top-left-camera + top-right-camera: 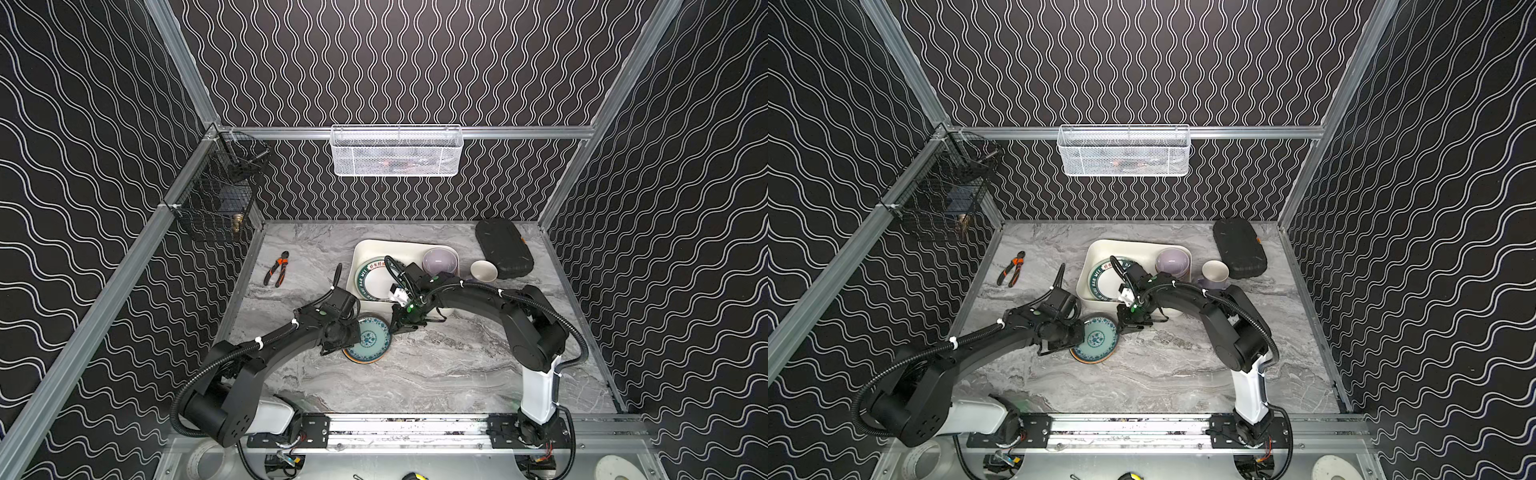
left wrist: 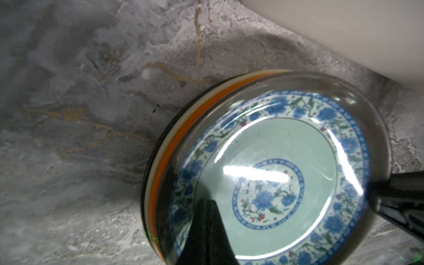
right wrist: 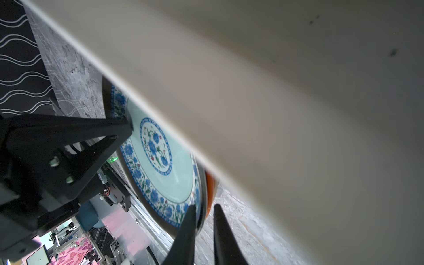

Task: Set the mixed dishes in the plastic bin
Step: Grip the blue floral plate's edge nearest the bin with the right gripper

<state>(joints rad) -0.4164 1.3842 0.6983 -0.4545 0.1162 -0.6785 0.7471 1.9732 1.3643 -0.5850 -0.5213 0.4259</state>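
Note:
A teal plate with blue flowers tops a stack of orange, cream and black plates just in front of the plastic bin. My left gripper is shut on the teal plate's left rim, one finger lying on its face. My right gripper stands narrowly open, its fingers either side of the plate's opposite rim. In the bin lie a white plate with a green lettered rim and a lavender bowl.
A lavender mug stands right of the bin, beside a black hard case. Orange-handled pliers lie at the back left. A white mesh basket and a black wire basket hang on the walls.

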